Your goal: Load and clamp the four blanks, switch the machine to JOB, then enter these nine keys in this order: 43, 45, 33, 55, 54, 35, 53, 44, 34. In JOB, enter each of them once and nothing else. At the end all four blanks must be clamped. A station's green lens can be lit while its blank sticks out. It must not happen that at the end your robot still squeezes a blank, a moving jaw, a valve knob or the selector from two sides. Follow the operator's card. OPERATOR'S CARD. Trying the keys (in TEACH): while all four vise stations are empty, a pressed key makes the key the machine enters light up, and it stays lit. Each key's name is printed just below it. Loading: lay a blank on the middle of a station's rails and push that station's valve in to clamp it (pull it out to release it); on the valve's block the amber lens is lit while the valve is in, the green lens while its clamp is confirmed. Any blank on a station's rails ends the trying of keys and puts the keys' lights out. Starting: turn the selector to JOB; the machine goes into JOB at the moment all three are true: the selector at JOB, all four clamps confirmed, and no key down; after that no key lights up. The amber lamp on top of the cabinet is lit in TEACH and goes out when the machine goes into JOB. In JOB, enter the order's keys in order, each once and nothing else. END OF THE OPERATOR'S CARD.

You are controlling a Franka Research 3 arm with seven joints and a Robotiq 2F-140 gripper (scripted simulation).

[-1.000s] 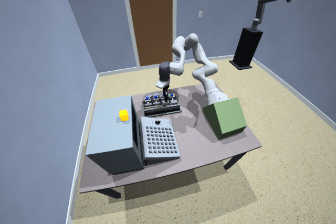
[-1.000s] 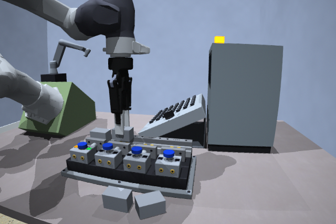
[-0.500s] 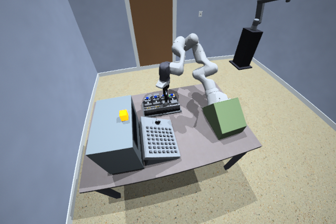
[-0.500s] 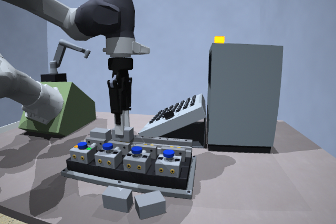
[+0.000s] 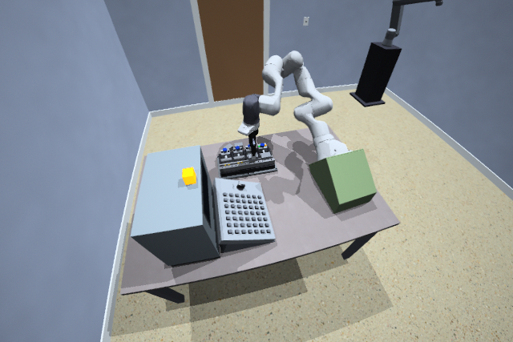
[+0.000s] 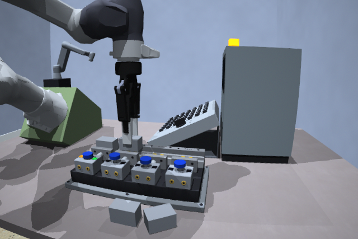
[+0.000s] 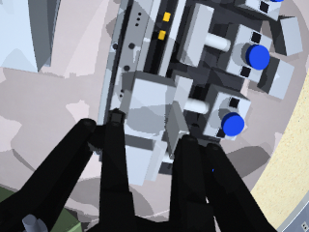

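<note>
The vise fixture (image 5: 247,169) (image 6: 135,191) carries four valve blocks with blue knobs (image 6: 87,154) (image 6: 114,155) (image 6: 145,159) (image 6: 179,163). My gripper (image 5: 252,142) (image 6: 129,133) (image 7: 149,107) points straight down and is shut on a grey blank (image 6: 131,143) (image 7: 150,103) at the rails of the second station from the left in the exterior view. Another blank (image 6: 107,143) sits on the leftmost station, whose block shows a lit green lens (image 6: 94,158) and an amber one. Two loose blanks (image 6: 125,211) (image 6: 159,218) lie on the table in front of the fixture.
The sloped keypad (image 5: 243,211) (image 6: 188,120) with its selector knob (image 5: 240,185) stands beside the grey cabinet (image 5: 169,201) (image 6: 257,100). The amber lamp (image 5: 188,175) (image 6: 233,42) on the cabinet is lit. The arm's green base (image 5: 344,179) (image 6: 72,120) stands on the other side of the fixture.
</note>
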